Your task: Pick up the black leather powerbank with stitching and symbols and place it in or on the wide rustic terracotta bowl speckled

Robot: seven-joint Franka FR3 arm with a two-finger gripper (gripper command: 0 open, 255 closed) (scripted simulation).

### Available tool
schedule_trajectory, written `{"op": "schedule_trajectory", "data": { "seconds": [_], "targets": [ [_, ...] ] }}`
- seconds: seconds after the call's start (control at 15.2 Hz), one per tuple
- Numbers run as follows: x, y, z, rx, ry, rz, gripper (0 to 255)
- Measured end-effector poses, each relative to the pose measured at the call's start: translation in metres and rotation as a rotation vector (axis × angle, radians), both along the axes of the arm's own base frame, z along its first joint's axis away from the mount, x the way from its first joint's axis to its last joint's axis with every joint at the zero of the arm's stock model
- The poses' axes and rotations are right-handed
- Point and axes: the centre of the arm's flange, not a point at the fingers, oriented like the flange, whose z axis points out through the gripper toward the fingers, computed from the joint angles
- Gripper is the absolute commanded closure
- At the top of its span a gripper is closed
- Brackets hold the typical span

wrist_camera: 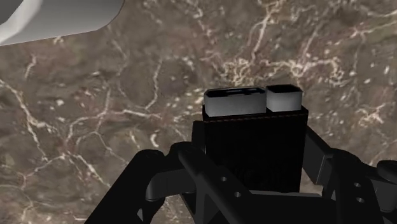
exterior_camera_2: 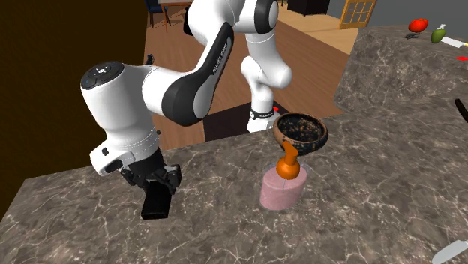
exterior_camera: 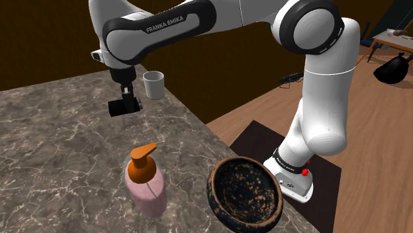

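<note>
The jaws are shut on the black powerbank [wrist_camera: 253, 141], one finger pressed to each side. In the wrist view its stitched body stands up between them, and two grey ports show on its far end. The grip sits on the nearer part of the body, so most of its length sticks out past the fingertips. In the shoulder view the powerbank [exterior_camera: 124, 106] hangs under the hand in the upper left of the frame. In the second exterior view it [exterior_camera_2: 156, 202] sits in the lower left, and appears to be just clear of the marbled counter [exterior_camera_2: 360, 202].

I judge the step in hand to be the carry to the dark speckled bowl [exterior_camera: 245, 193], which sits at the lower middle of the shoulder view, near the counter's edge. In the second exterior view the bowl [exterior_camera_2: 300, 132] is right of centre in the upper half, well apart from the jaws.

To do it well, gain height first. The pink soap dispenser with the orange pump [exterior_camera: 147, 185] stands nearly on the line between powerbank and bowl, and the long overhang could clip it. Hold the grip firm, travel level, stop over the bowl's middle, then lower before opening. The white cup [exterior_camera: 153, 84] just beside the hand should be left alone.
</note>
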Motion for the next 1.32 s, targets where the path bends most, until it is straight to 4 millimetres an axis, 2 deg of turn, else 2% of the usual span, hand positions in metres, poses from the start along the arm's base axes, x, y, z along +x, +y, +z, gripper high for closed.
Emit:
{"op": "schedule_trajectory", "data": {
  "seconds": [1.32],
  "targets": [
    [0.0,0.0,0.105,0.0,0.0,0.0,255]
  ]
}}
